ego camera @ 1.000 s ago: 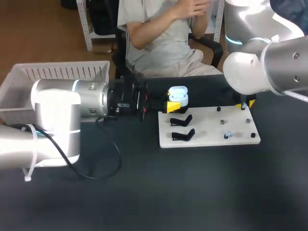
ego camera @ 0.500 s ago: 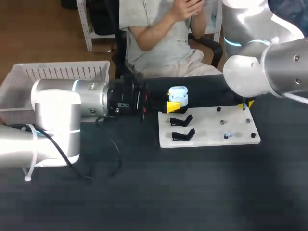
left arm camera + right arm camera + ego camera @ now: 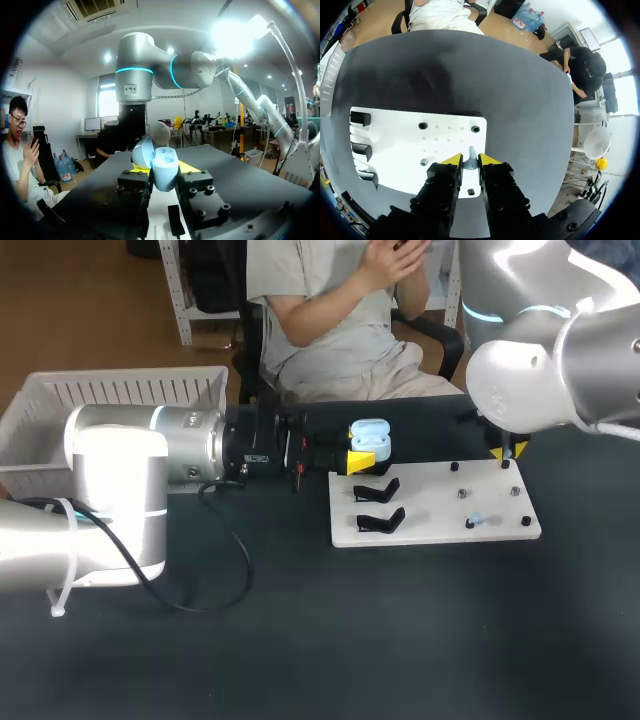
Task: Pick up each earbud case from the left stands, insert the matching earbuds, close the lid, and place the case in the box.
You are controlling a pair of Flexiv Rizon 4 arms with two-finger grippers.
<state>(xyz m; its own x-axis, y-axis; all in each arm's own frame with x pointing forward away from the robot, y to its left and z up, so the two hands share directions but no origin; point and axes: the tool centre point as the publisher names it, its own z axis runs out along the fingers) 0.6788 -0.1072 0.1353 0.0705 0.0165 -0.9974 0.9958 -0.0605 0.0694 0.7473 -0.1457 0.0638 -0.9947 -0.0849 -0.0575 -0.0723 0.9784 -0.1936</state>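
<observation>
The case [image 3: 370, 436], pale blue with its lid up, is held off the table [image 3: 400, 630] just behind the back left corner of the white board [image 3: 430, 510]. The left gripper [image 3: 362, 452] is clamped on it, one yellow tip on each side, and the left wrist view shows the open case upright between the fingers. Three black stands [image 3: 377, 489] sit on the board's left end, near the case and below it. The right gripper [image 3: 470, 162] hangs over the board's right part, fingers drawn close on a small pale earbud [image 3: 470, 155] pinched between the tips. The white box [image 3: 120, 390] stands at the table's far left, well apart from the board.
</observation>
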